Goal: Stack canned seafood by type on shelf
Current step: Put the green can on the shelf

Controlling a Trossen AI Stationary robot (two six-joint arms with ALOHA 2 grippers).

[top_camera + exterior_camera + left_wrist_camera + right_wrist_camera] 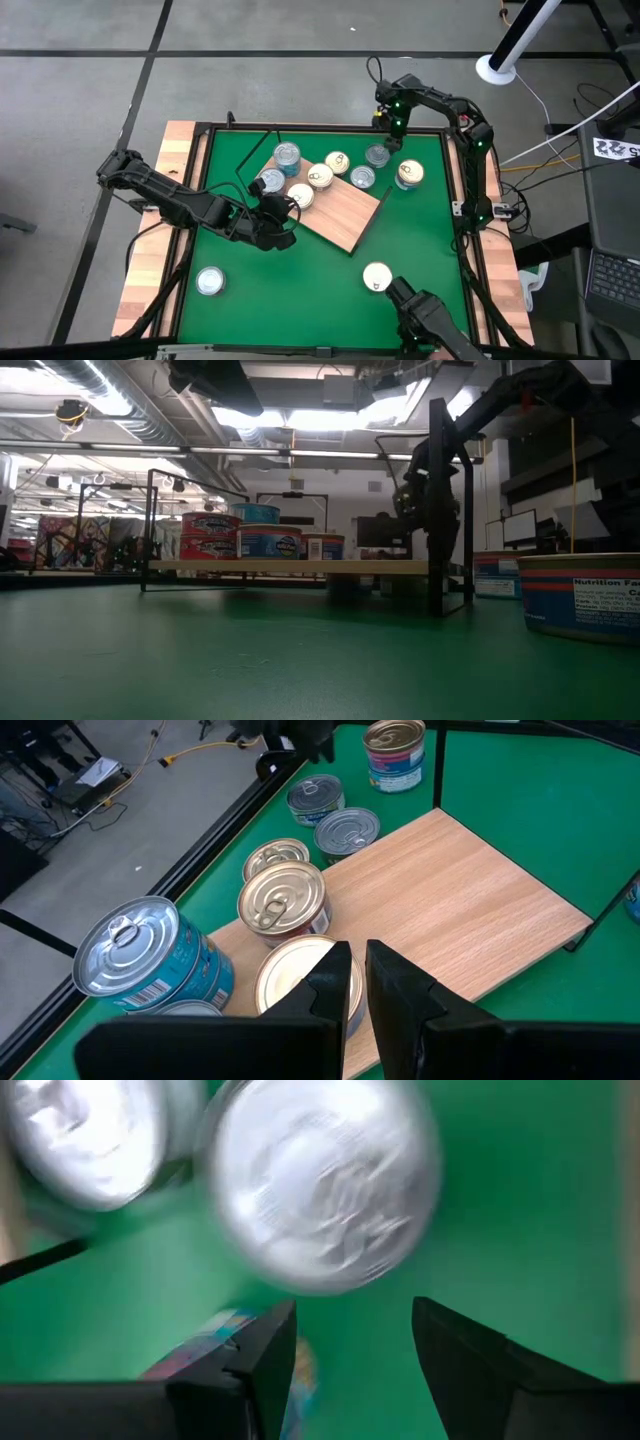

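While most tins already sit grouped on the shelf (340, 215), the job looks roughly half done: near the mat's front edge one cream-lidded tin (376, 276) and one silver-lidded tin (209, 281) toward the front-left corner wait well apart from the board. On the shelf's left end several tins cluster, including a blue-labelled tin (145, 960) and a gold-lidded tin (284, 902); two red tins are stacked, and so are two blue ones, as far as I can judge. Left gripper (355, 982) hovers well above that cluster, fingers pinched together, grasping nothing. Just off the shelf's far edge stand two silver tins (377, 156) and a tall pink-labelled tin (409, 173). Right gripper (392, 124) hangs by the mat's far edge above them, fingers spread, nothing held.
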